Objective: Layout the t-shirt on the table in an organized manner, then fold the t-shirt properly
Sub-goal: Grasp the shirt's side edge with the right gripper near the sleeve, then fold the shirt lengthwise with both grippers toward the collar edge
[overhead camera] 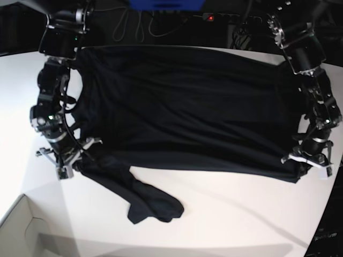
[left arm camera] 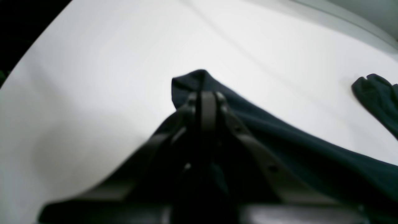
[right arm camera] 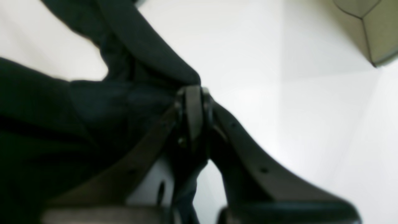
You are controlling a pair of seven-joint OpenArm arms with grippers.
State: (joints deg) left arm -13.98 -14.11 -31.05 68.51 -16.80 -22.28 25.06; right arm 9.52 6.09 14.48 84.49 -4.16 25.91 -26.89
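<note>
Black t-shirt clamped by left gripper, right gripper.

Black t-shirt across white table

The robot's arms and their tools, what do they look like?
Both arms are black metal with exposed joints and silvery brackets, and thin dark cables run along them. The left tool and the right tool each carry pale grey plates near the tip. Up close, the fingers are dark flat bars with small holes.
</note>
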